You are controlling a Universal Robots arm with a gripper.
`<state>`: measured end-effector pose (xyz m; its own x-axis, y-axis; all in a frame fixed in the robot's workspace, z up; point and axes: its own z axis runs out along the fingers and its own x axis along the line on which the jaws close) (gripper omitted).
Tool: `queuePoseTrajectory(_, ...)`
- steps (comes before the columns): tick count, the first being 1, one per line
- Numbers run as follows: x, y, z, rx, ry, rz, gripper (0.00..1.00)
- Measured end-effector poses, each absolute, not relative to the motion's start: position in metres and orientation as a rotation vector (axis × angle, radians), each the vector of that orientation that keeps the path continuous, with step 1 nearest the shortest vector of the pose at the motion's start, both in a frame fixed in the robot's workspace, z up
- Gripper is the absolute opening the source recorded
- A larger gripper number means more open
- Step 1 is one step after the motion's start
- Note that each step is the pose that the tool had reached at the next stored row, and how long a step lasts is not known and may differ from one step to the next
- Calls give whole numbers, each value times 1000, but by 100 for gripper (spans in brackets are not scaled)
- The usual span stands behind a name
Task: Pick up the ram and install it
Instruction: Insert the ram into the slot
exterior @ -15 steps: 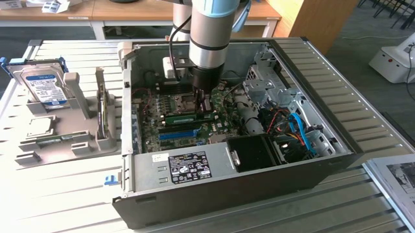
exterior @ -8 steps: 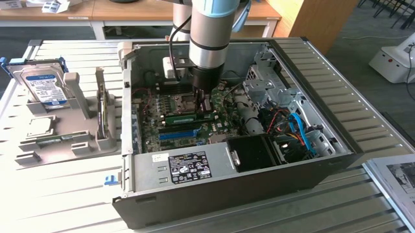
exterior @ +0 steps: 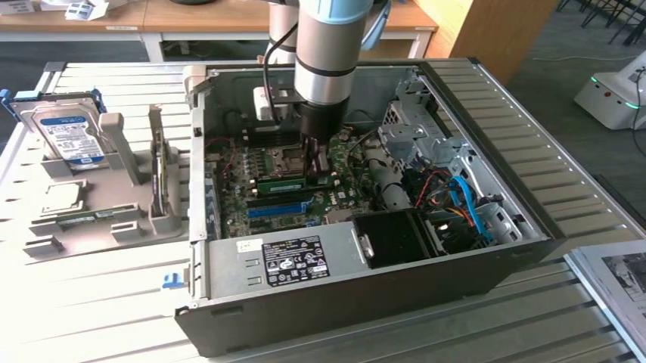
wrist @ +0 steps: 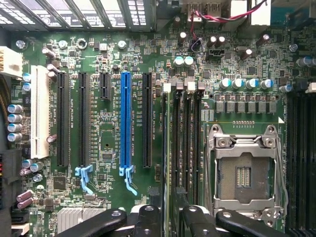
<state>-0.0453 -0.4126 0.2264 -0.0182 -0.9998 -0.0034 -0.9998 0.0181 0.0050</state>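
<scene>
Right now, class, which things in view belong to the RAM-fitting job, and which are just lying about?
Job: ram, memory slots, motherboard.
Lying about: hard drive, blue slot, processor socket, grey stand.

I see a green motherboard [wrist: 108,128] dotted with silver-topped capacitors. It carries one bright blue slot [wrist: 126,126], one white slot [wrist: 39,111] and black slots [wrist: 62,118]. The gripper [wrist: 169,219] is black, the ram [exterior: 293,184] green, and the hard drive [exterior: 69,136] silver with a blue-white label.
</scene>
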Motion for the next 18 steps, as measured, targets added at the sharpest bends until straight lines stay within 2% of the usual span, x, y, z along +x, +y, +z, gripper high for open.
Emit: queuePoseTrajectory(18, -45, -413, 247, 2200, -2241, -9, 25)
